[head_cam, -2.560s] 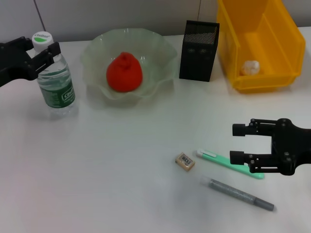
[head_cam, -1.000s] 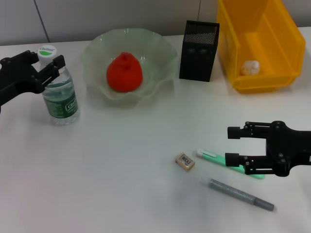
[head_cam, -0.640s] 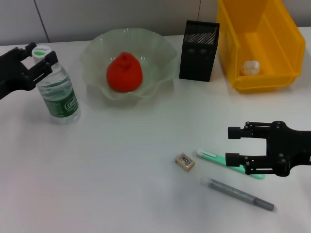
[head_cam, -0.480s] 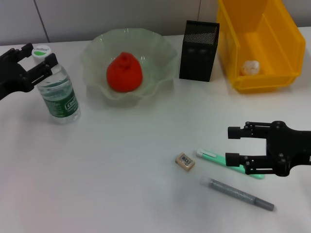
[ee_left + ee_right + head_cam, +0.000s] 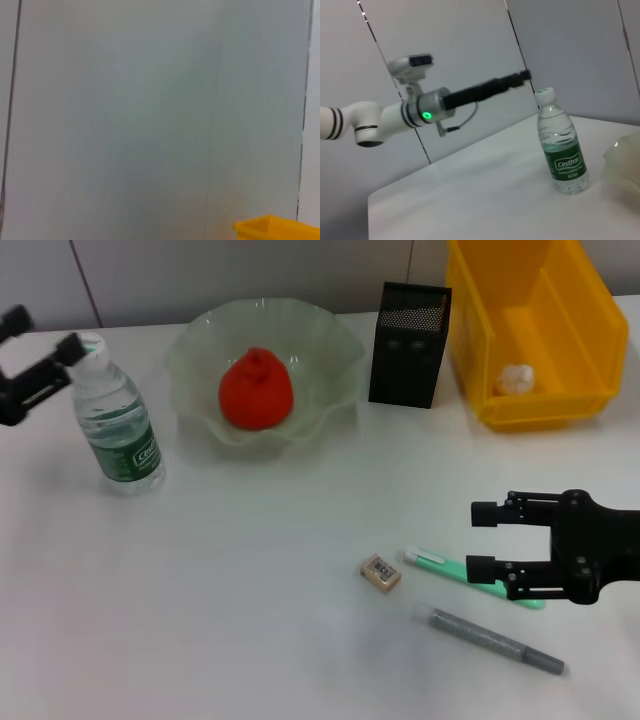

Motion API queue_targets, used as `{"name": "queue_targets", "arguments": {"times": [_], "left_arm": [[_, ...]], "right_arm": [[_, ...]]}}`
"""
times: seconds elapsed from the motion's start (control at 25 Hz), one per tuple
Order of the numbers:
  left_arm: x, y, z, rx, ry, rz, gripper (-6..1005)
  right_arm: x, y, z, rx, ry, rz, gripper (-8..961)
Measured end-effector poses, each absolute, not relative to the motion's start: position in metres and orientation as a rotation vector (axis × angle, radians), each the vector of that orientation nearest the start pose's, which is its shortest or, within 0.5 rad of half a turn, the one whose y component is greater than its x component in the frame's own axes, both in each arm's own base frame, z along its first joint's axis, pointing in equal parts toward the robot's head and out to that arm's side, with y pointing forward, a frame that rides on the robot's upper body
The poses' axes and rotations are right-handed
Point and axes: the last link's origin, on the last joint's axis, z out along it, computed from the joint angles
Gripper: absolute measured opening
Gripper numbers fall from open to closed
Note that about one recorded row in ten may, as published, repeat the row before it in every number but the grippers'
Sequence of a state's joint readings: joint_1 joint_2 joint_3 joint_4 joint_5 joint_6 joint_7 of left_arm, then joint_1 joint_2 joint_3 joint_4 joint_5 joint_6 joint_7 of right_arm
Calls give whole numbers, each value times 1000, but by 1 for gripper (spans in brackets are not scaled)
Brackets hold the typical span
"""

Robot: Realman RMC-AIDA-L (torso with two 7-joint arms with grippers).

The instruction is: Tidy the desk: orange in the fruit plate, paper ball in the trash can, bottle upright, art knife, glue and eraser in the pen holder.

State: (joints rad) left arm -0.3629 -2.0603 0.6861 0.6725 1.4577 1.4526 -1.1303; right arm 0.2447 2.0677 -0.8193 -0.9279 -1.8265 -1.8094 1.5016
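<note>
Head view: left gripper (image 5: 38,348), fingers apart, raised at ten o'clock, just clear of the cap of the upright bottle (image 5: 116,418). Right gripper (image 5: 484,540), fingers apart, level at four o'clock, over the green art knife (image 5: 474,579); eraser (image 5: 381,572) beside it.
Left wrist view: trash can (image 5: 277,230) corner only.
Right wrist view: left arm outstretched, level, tip near the bottle's cap.

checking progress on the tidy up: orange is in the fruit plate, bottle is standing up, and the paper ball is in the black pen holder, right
One thing is wrong: the paper ball lies in the yellow trash can, not in the black pen holder, as the head view shows. The rest holds: the orange sits in the fruit plate, and the bottle stands upright.
</note>
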Motion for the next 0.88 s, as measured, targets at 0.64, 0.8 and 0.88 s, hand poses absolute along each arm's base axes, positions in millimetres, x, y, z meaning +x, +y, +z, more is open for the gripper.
{"name": "queue_targets", "arguments": {"times": [0.64, 0.8, 0.88], "left_arm": [[-298, 244, 72, -2548, -389, -1096, 786], [-303, 231, 50, -2767, -461, -970, 785], [-303, 231, 50, -2767, -461, -970, 785]], "right_arm": [[280, 258, 60, -2736, 735, 767, 659], [270, 262, 73, -2757, 793, 636, 654], [267, 263, 76, -2762, 817, 595, 652]]}}
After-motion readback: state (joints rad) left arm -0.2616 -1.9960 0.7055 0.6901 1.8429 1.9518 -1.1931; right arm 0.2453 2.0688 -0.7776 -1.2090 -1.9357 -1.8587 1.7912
